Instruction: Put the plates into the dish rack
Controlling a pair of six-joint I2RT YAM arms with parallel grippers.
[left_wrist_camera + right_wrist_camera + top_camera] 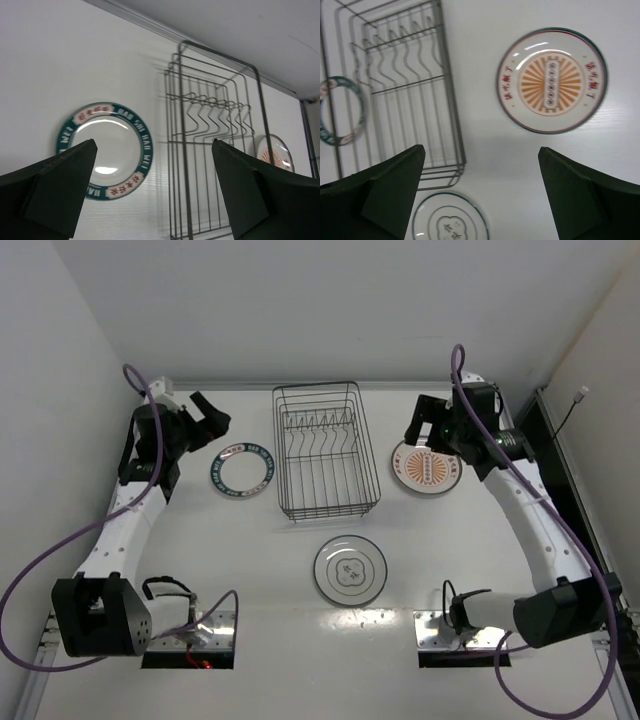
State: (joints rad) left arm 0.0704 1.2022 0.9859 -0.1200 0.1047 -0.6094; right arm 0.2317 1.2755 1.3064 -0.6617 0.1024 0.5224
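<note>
The plates all lie flat on the table (470,560), and none is in the dish rack (325,452) yet.

The left gripper (212,418) has its two fingers wide apart and holds nothing. Seen from above, the teal-rimmed plate (242,472) sits near it, at about 5 o'clock.

The right gripper (418,426) is spread wide too, with nothing in it. It hangs over the far edge of the orange plate (430,470), which lies at about 6 o'clock from the fingers. So each arm has its own plate close by.

The rack stands between those two plates. Its long side runs from 12 to 6, and its row of prongs goes across, from 9 to 3. I think a plate must be tipped up on its edge to slip between them.

The grey-rimmed plate (350,570) is at 6 o'clock from the rack, well apart from both grippers. The right arm looks a little nearer to it.

The right arm covers a bit of the orange plate from above. The right wrist view cuts off the grey and teal plates. The small writing on the teal rim can be read in the left wrist view.
</note>
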